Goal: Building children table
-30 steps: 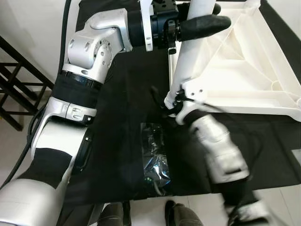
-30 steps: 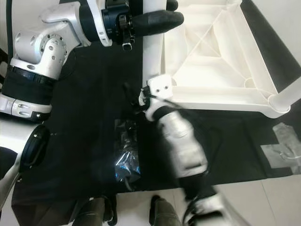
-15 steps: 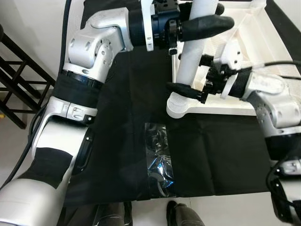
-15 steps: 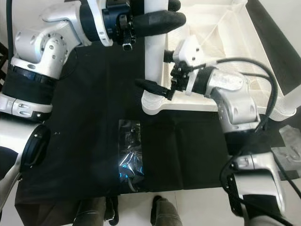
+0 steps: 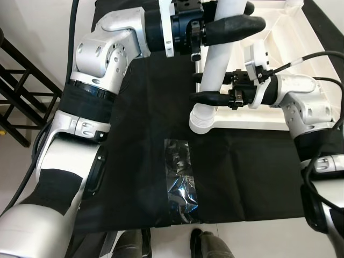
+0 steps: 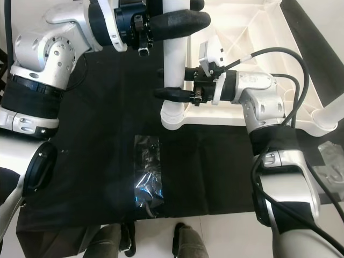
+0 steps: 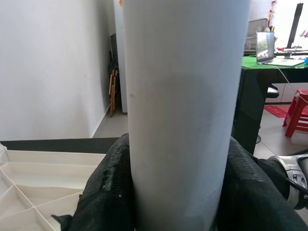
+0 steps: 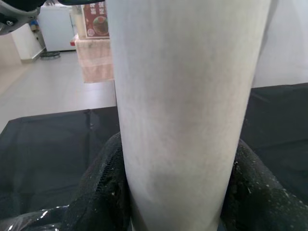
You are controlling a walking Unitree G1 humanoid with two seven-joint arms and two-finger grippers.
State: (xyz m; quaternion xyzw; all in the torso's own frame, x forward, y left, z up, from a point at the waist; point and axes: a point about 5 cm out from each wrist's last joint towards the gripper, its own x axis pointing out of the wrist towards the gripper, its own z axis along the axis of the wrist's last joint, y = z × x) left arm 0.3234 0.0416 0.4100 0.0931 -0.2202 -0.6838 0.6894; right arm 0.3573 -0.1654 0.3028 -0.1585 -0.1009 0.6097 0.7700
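A white tubular table leg (image 5: 215, 70) stands nearly upright, its lower end at the near left corner of the upside-down white tabletop (image 5: 285, 59). My left gripper (image 5: 244, 16) is shut on the leg's upper part. My right gripper (image 5: 196, 88) is shut on the leg lower down, just above its flared base (image 5: 201, 121). In the left wrist view the leg (image 7: 185, 115) sits between the black fingers (image 7: 108, 192). The right wrist view shows the leg (image 8: 183, 110) clasped between black pads (image 8: 101, 192).
A black cloth (image 5: 140, 161) covers the table under the tabletop. A crumpled clear plastic wrap (image 5: 180, 180) lies on it near my feet (image 5: 129, 244). A black wooden rack (image 5: 16, 102) stands at the left. Another leg stub (image 6: 329, 114) juts from the tabletop's near right corner.
My right arm has turned and risen a little at the leg's lower end, and its gripper has shut around the lower part. The left gripper has kept its hold on the leg.
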